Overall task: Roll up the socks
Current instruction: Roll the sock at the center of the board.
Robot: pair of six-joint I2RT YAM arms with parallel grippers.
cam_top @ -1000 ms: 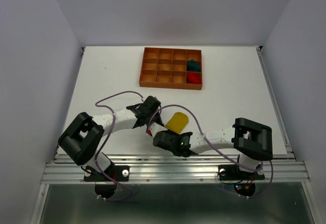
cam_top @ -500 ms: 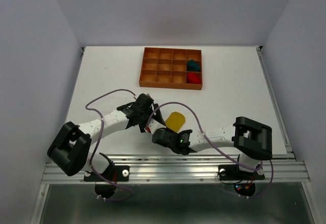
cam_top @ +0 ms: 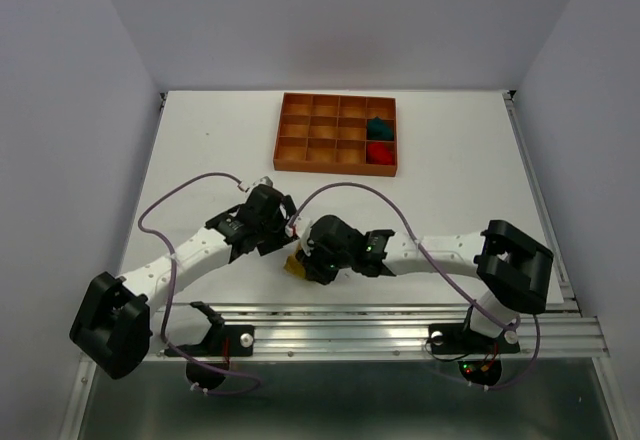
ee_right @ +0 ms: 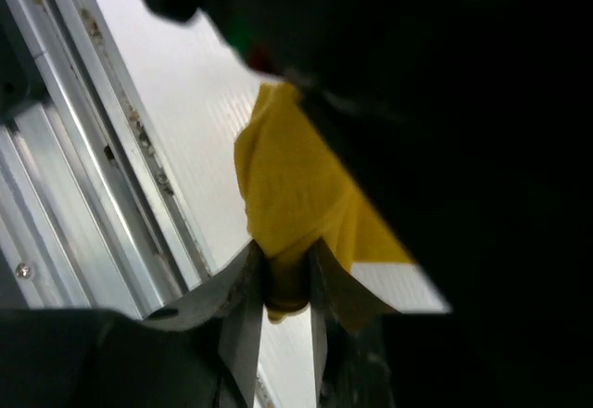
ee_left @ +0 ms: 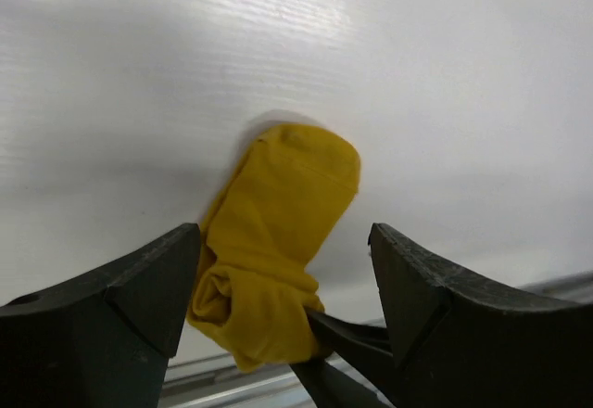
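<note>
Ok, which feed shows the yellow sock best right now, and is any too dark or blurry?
Left wrist: yellow sock in focus and evenly lit. Right wrist: over half the frame black, sock slightly blurred. Top external: clear and bright, but the sock is almost wholly hidden.

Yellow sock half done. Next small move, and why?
Probably the right gripper should turn its pinched end over toward the sock's flat far end. It is shut on the bunched near end of the yellow sock, by the near edge of the table, and the rest lies flat, unrolled. The left gripper is open, held above the sock without gripping it.
</note>
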